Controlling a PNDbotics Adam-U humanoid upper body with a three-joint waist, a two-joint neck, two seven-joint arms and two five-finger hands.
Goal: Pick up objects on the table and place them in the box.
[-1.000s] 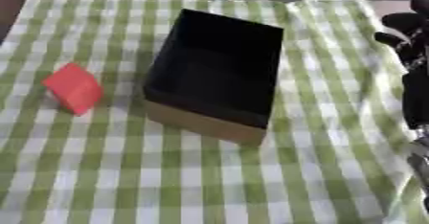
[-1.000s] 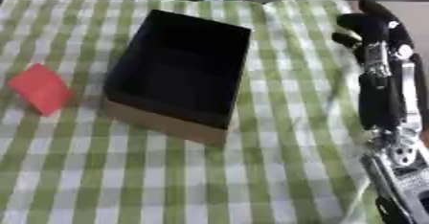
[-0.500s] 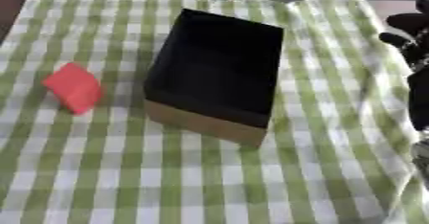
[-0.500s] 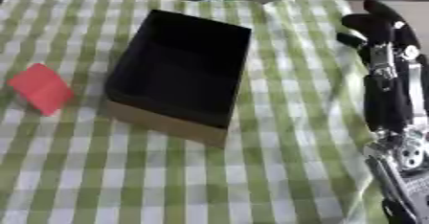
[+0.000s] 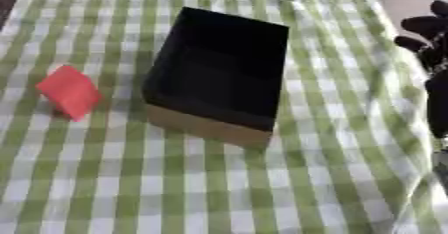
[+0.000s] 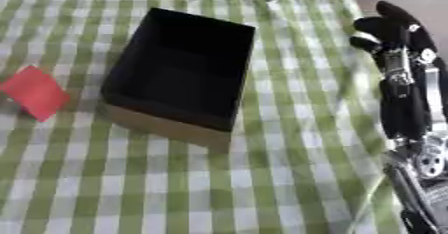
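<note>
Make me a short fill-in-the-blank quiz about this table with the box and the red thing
1. The box is black inside and holds ____.
2. The red object lies on the box's ____ side.
3. The tablecloth is checked in white and ____.
4. The only hand in view, by the table's right edge, is the robot's ____ hand.

Missing words: nothing; left; green; right
</note>
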